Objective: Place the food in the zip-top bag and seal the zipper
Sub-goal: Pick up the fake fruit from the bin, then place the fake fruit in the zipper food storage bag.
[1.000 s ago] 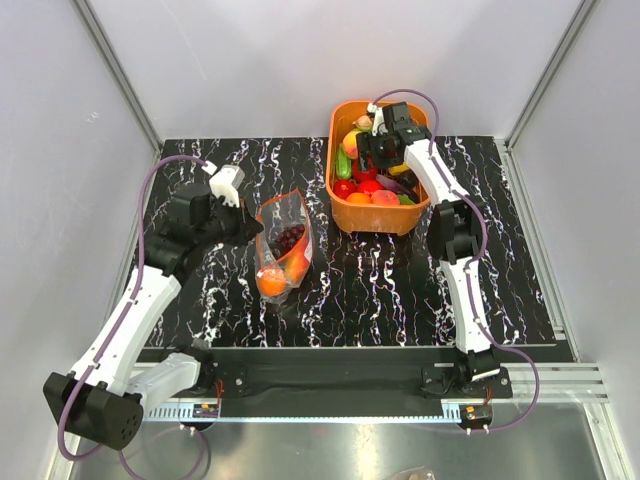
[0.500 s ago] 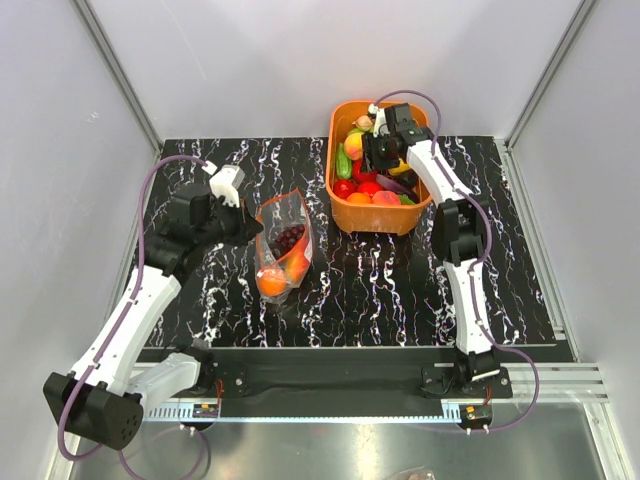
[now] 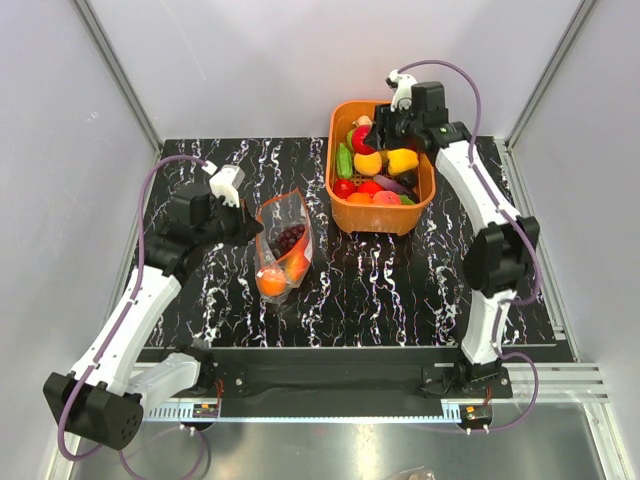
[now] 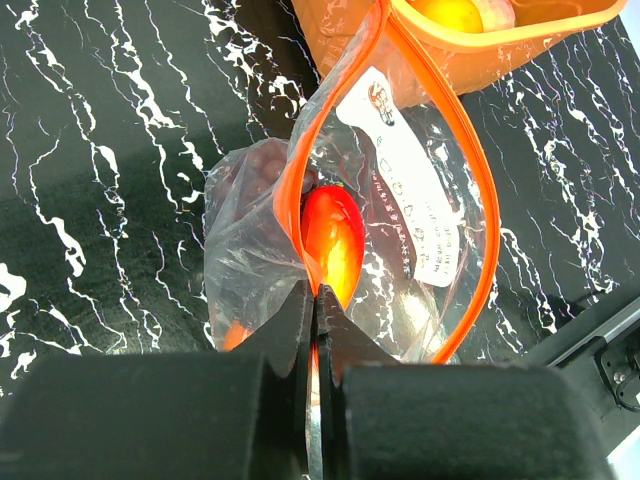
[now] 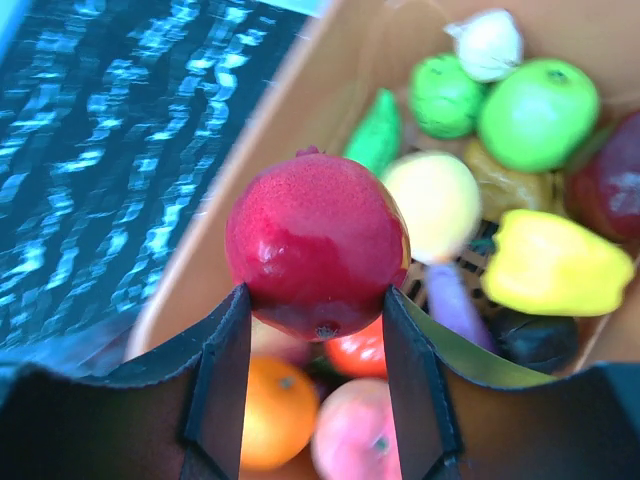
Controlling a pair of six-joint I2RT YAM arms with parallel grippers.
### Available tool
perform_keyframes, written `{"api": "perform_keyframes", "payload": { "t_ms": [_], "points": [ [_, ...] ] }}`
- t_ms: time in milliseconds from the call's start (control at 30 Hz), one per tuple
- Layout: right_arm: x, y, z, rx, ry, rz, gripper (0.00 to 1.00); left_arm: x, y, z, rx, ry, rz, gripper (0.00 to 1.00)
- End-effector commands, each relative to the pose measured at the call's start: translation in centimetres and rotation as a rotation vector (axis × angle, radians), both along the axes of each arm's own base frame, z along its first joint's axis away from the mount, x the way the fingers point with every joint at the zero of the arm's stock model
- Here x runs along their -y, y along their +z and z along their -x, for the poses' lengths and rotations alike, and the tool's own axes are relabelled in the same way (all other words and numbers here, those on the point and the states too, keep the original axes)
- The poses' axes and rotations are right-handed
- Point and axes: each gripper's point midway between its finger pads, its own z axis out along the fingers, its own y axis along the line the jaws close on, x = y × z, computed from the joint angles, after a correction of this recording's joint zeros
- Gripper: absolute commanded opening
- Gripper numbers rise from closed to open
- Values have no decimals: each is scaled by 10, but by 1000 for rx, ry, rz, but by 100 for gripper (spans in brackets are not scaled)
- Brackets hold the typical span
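The clear zip-top bag (image 3: 283, 245) lies open on the black marbled table, left of centre. Inside it are purple grapes (image 3: 290, 237), an orange (image 3: 271, 281) and a red-orange piece (image 4: 335, 245). Its zipper (image 4: 289, 190) is an orange strip spread in a wide loop. My left gripper (image 4: 318, 300) is shut on the bag's near rim at that strip and holds the mouth open. My right gripper (image 5: 315, 300) is shut on a round dark-red fruit (image 5: 315, 245), lifted over the back of the orange basket (image 3: 381, 215). In the top view that gripper (image 3: 375, 135) is above the basket's back half.
The basket (image 5: 340, 70) holds several more toy foods, among them a yellow pepper (image 5: 555, 265), a green apple (image 5: 537, 112) and an orange (image 5: 278, 410). Grey walls enclose the table on three sides, and the basket stands close to the back wall.
My right gripper closed on the dark-red fruit inside the basket and rose with it toward the back. The left gripper and the bag have not moved.
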Motion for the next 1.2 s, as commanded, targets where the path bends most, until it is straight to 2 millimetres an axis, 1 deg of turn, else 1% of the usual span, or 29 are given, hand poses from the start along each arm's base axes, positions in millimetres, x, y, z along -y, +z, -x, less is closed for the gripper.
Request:
{"api": "perform_keyframes", "payload": {
  "t_ms": [0,33,67,100,133,167,200,233,267,300,333,367,400,433,467,500,533,567,600,633,700,733,767,833,967,1033,1067,1167],
  "points": [
    [-18,58,30,115,109,-118,31,2,20,-5,81,-12,28,0],
    [-22,53,40,100,135,-127,31,2,20,-5,80,-10,29,0],
    [-24,71,51,136,162,-149,32,2,21,-4,83,-11,30,0],
    [-26,75,58,141,174,-151,31,2,22,-4,84,-9,32,0],
    [-33,74,69,134,200,-153,31,2,21,-4,84,-7,31,1],
    [-39,87,85,152,242,-160,31,1,22,-4,88,-7,30,1],
    [-43,89,94,155,259,-160,32,1,22,-3,87,-7,30,1],
    [-48,87,104,149,277,-157,31,0,22,-4,88,1,26,1],
    [-62,100,125,170,326,-165,32,-1,20,-5,84,5,22,1],
    [-67,102,135,180,352,-158,31,-2,20,-5,83,9,18,1],
    [-73,98,146,174,374,-152,32,-2,19,-5,80,11,14,1],
    [-84,110,166,199,418,-160,31,-2,18,-5,72,11,12,1],
    [-90,112,178,202,445,-167,32,-2,18,-5,70,9,11,1],
    [-96,107,187,187,467,-174,32,-2,18,-5,68,9,10,1],
    [-100,116,199,207,493,-196,31,-2,18,-5,70,9,12,1],
    [-109,117,212,194,524,-218,31,-2,18,-4,70,8,13,1],
    [-113,110,219,176,542,-228,31,-2,19,-4,72,9,13,1],
    [-118,115,228,185,572,-255,31,-3,20,-4,78,11,14,1],
    [-121,114,234,182,588,-262,32,-3,20,-4,77,13,14,1],
    [-129,108,244,167,615,-266,31,-2,20,-3,75,9,15,1],
    [-137,104,254,155,645,-271,31,-2,20,-3,77,9,16,1],
    [-145,100,261,143,667,-270,31,-2,20,-3,77,9,16,1],
    [-150,92,261,124,670,-262,31,-3,22,-3,81,10,17,1],
    [-159,84,268,104,689,-253,31,-2,22,-2,80,9,19,2],
    [-173,66,264,70,693,-247,31,-2,24,-1,90,7,23,2],
    [-175,64,260,66,693,-246,31,-1,25,0,90,1,28,2],
    [-178,59,258,53,692,-244,31,-1,25,1,89,-2,30,2],
    [-180,55,252,39,666,-236,34,0,25,1,90,-4,33,2]
  ]
}}
